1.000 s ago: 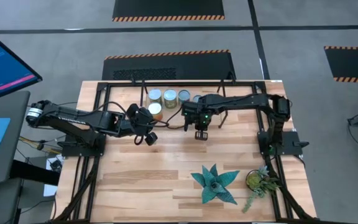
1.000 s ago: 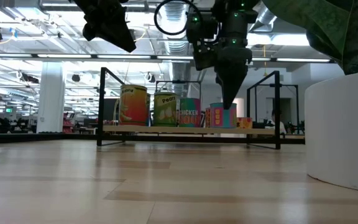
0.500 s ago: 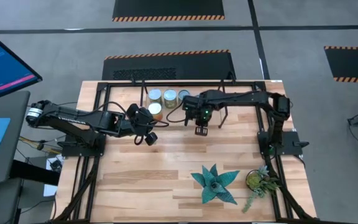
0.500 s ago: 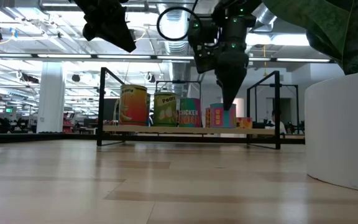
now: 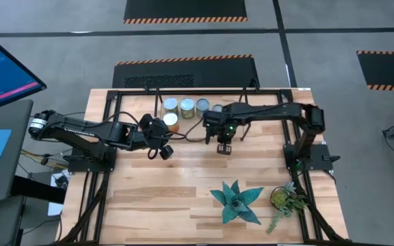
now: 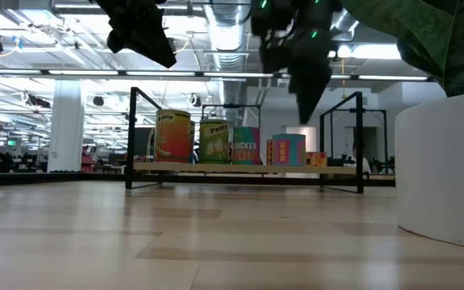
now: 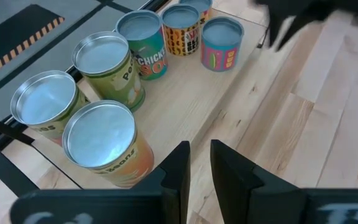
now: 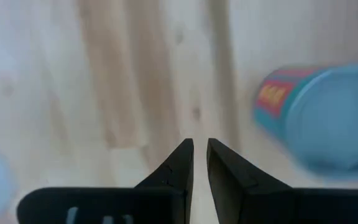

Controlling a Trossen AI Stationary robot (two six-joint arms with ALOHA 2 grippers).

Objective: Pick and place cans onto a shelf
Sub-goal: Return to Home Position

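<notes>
Seven cans stand upright on the shelf (image 6: 240,167) at the table's far side. From left to right in the low view they are an orange one (image 6: 173,137), a green one (image 6: 213,142), a teal one (image 6: 245,146) and a pink-and-blue one (image 6: 288,150). The left wrist view shows all seven silver tops on the wooden shelf board (image 7: 191,93). My left gripper (image 7: 199,163) hovers above and in front of the shelf's left end, slightly open and holding nothing. My right gripper (image 5: 224,146) hangs pointing down in front of the shelf, slightly open and holding nothing, with the pink-and-blue can (image 8: 328,118) beside it.
A star-shaped green plant (image 5: 237,200) and a potted plant (image 5: 282,199) stand near the table's front right. The pot shows white at the right edge of the low view (image 6: 445,169). Bare wood lies between the shelf and the plants. A black frame edges the table.
My right gripper has risen a little in front of the shelf, still pointing down with its fingers unchanged. The cans and my left arm have kept still.
</notes>
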